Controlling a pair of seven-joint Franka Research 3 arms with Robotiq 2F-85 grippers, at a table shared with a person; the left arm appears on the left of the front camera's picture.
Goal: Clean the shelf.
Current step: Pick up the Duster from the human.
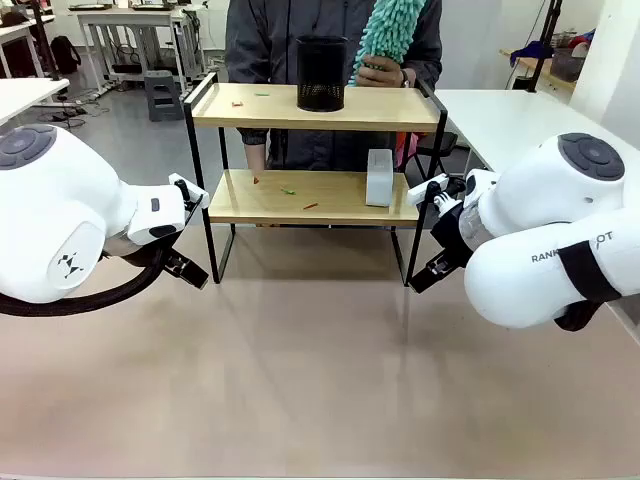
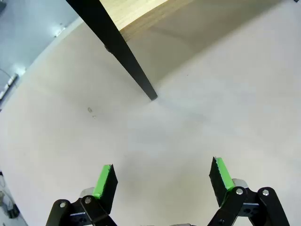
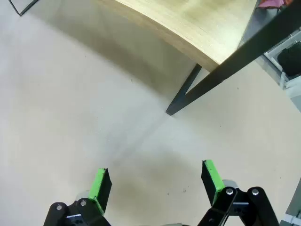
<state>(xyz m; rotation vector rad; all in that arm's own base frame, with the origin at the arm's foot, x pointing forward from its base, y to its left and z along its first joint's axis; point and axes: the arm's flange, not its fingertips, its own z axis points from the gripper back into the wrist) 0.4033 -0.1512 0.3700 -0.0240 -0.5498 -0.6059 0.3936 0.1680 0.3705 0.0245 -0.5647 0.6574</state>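
Front view: the shelf (image 1: pixel 250 195) is standing at the middle of the bench (image 1: pixel 300 380), with the person behind it. A black mesh pen holder (image 1: pixel 322 73) is sitting on the top board and a pale box (image 1: pixel 379 177) on the lower one. Small orange and green scraps (image 1: pixel 288 189) are lying on both boards. The person's hand (image 1: pixel 380 72) is holding a teal duster (image 1: pixel 390 30) just above the top board. The left gripper (image 1: pixel 192 272) and right gripper (image 1: pixel 425 277) are hanging low, each just beside a front leg.

Left wrist view: the fingers are standing wide apart and holding nothing, over bare bench. A black shelf leg (image 2: pixel 127 56) is planted ahead.

Right wrist view: same story here, fingers spread wide and empty, with a shelf leg (image 3: pixel 211 80) close in front.

Risks, as I'm judging them: either arm swinging inward is likely to clip a leg and shove the light frame, toppling the pen holder or box. Reaching onto the top board is risking contact with the person's hand. Careless sweeping is only going to scatter the scraps onto the bench.
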